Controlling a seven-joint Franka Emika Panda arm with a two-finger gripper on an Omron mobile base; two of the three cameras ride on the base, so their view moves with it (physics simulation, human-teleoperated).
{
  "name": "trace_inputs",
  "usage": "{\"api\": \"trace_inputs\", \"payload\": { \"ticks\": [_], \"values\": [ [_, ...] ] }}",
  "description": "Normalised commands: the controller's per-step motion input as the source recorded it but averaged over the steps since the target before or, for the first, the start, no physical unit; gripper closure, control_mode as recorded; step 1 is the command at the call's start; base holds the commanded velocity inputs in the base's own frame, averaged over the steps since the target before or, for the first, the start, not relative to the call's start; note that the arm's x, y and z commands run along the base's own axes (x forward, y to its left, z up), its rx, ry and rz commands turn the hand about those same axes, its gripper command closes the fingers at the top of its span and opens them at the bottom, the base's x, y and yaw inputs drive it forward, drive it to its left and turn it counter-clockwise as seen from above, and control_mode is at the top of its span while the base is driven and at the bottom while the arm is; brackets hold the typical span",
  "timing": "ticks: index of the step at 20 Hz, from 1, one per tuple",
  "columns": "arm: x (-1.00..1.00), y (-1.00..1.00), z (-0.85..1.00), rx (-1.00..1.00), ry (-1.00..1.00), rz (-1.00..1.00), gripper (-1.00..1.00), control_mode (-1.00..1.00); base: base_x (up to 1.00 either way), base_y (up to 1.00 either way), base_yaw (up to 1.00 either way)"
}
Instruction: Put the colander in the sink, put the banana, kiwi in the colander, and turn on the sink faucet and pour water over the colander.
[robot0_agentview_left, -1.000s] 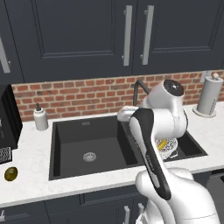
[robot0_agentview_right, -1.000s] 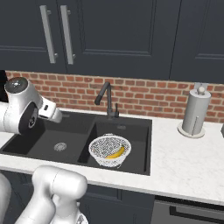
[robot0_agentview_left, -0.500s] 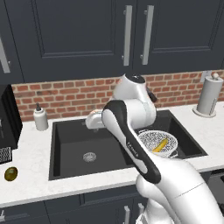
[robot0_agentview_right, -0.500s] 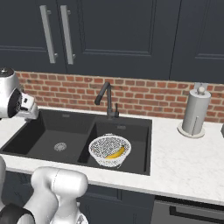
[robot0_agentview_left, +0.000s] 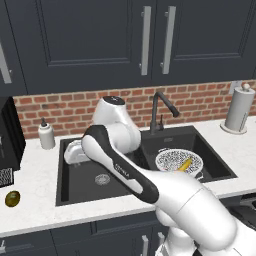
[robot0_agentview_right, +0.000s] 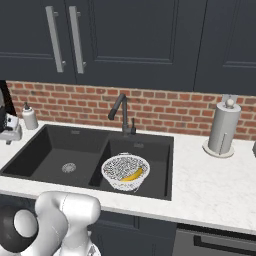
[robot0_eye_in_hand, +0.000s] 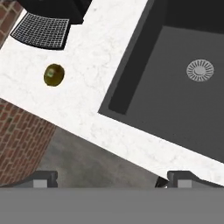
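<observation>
We see the round white colander (robot0_agentview_right: 125, 170) speckled with dark holes sitting in the smaller right basin of the matte black double-basin sink (robot0_agentview_right: 55, 138), and the small curved yellow banana (robot0_agentview_right: 132, 175) lies inside it, toward the colander's front right. In the left base view the colander (robot0_agentview_left: 178, 161) with the banana (robot0_agentview_left: 184, 164) sits right of the divider between the basins. The small oval olive-brown kiwi (robot0_agentview_left: 12, 198) rests on the white marbled counter (robot0_agentview_left: 35, 197) well left of the sink, near the counter's front edge; in the hand view the kiwi (robot0_eye_in_hand: 54, 75) lies on the counter beside the sink's big basin, close to a black appliance with a mesh grille (robot0_eye_in_hand: 40, 30). The tall slim matte black faucet (robot0_agentview_right: 121, 113) stands behind the sink at the divider, spout angled forward, no water visible. We see the white arm's two-finger gripper (robot0_eye_in_hand: 107, 179) with its dark tips spread wide and nothing between them, over the sink's left front rim; the hand (robot0_agentview_left: 76, 153) hangs above the big basin's left side. A white soap dispenser bottle (robot0_agentview_left: 46, 134) stands behind the sink's left corner, a paper towel roll on a stand (robot0_agentview_right: 222, 128) well right of the sink, brick backsplash and dark cabinets behind
</observation>
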Motion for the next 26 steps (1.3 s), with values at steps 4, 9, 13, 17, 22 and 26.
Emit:
{"api": "trace_inputs", "payload": {
  "ticks": [4,9,13,17,22,26],
  "values": [
    [0.0,0.63,-0.32,0.0,0.01,0.1,-1.0,-1.0,0.0,0.0,0.0],
    [0.0,0.61,-0.24,0.0,0.0,0.07,-1.0,-1.0,0.0,0.0,0.0],
    [0.0,0.61,-0.21,-0.02,0.0,0.05,-1.0,-1.0,0.0,0.0,0.0],
    [0.0,0.59,-0.19,-0.03,0.0,0.02,-1.0,-1.0,0.0,0.0,0.0],
    [0.0,0.54,-0.12,-0.03,0.0,0.0,-1.0,-1.0,0.0,0.0,0.0],
    [0.0,0.53,-0.06,-0.03,0.0,0.0,-1.0,-1.0,0.0,0.0,0.0]
  ]
}}
